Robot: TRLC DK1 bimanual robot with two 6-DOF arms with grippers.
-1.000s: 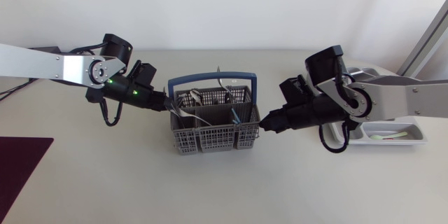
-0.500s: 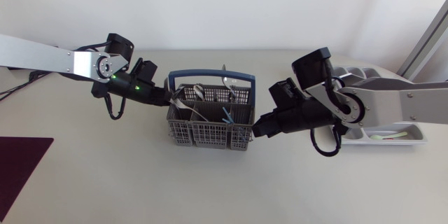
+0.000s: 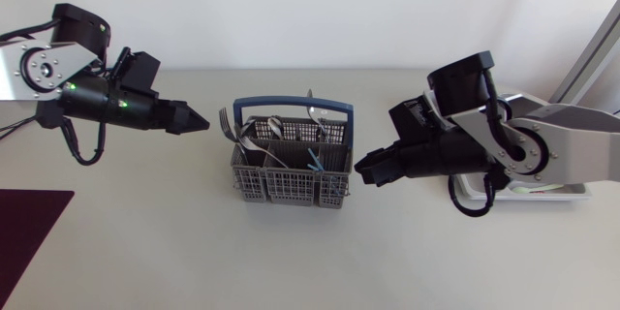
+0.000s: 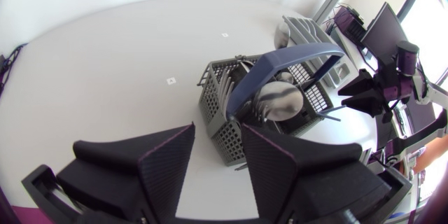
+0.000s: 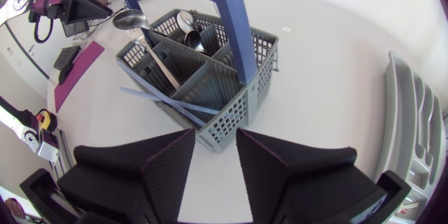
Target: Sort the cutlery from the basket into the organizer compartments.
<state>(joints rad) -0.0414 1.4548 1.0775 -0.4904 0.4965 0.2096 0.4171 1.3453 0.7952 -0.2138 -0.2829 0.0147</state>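
- Basket (image 3: 291, 190) sits mid-table (image 3: 145, 252) with cutlery (image 3: 274, 124) standing in it; organizer (image 5: 411, 112) is off at the right end
- left gripper (image 3: 203, 123) slack and empty; well apart from basket
- right gripper (image 3: 360, 168) slack and empty too; just beside basket

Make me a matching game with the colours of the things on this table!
Things:
1. basket handle
2. basket walls
3. mat
4. left gripper

Colours:
A. black
B. dark red
C. blue
D. grey

Pairs: 1-C, 2-D, 3-B, 4-A.
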